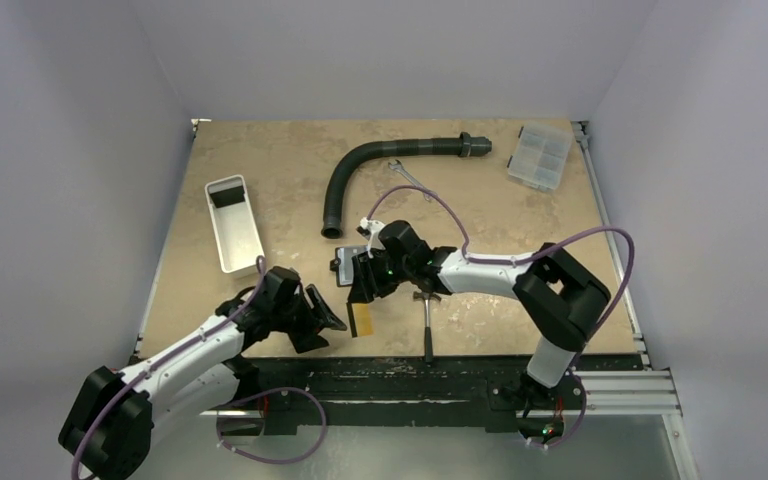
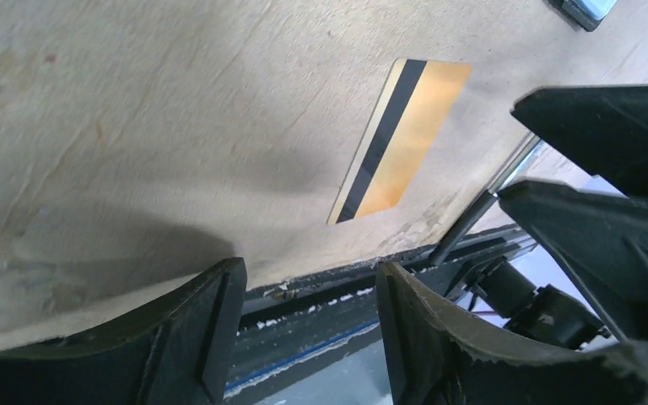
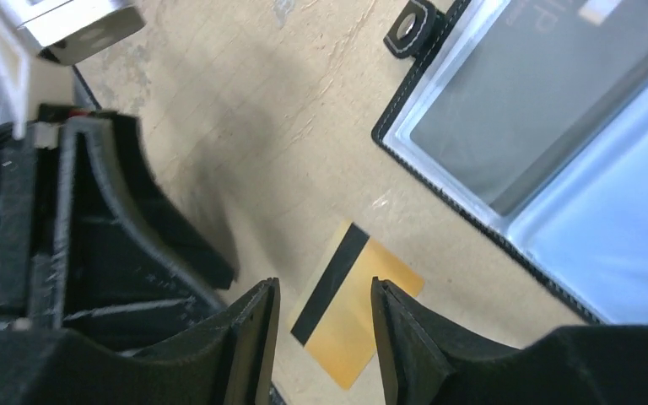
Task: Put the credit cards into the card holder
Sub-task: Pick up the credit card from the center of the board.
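we see a white rectangular tray (image 1: pixel 243 245) at the left of the table (image 1: pixel 280 150), with something dark in its far end. a black ribbed hose (image 1: pixel 345 172) curves across the far middle, a small wrench (image 1: pixel 410 180) just beside it. a clear compartmented box (image 1: pixel 540 156) sits at the far right corner, and a hammer (image 1: pixel 428 330) lies near the front edge.

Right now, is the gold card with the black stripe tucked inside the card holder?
No, the gold card lies flat on the table beside the open card holder, apart from it.
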You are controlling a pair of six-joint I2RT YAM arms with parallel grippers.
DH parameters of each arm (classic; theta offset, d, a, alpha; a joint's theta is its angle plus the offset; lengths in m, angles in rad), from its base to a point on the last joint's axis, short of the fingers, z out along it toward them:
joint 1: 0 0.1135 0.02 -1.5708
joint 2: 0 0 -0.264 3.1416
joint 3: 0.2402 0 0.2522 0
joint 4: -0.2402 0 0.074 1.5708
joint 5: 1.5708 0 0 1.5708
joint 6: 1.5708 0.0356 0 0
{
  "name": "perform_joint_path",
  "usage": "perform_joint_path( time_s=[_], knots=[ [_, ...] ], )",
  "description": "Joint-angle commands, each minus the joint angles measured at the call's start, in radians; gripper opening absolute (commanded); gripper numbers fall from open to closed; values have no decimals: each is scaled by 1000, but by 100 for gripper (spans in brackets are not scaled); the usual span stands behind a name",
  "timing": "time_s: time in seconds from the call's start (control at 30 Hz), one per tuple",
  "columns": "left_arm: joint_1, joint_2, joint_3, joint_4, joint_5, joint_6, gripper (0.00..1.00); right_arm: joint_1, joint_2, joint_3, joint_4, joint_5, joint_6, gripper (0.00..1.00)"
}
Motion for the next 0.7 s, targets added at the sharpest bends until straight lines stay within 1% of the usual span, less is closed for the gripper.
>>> perform_joint_path(
  time_s=[0.0,0.13,0.23,0.33,0.47,0.6,0.67],
  knots=[
    [-5,-96,31,-124,10,-154,63,2,57,61,0,37,-51,49],
    [-5,-146,5,-131,46,-277,64,2,81,37,46,34,-36,41],
    [-5,-159,5,-136,28,-290,64,2,95,18,68,40,-29,39],
    [-5,-123,36,-95,1,-216,64,4,103,-13,104,22,-8,39],
    [-5,-28,109,-85,-50,-55,59,9,102,-67,143,-14,13,39],
    [-5,27,189,-85,-120,85,58,35,86,-104,164,-43,31,39],
    [-5,51,216,-69,-126,155,58,49,66,-114,154,-39,31,39]
  ],
)
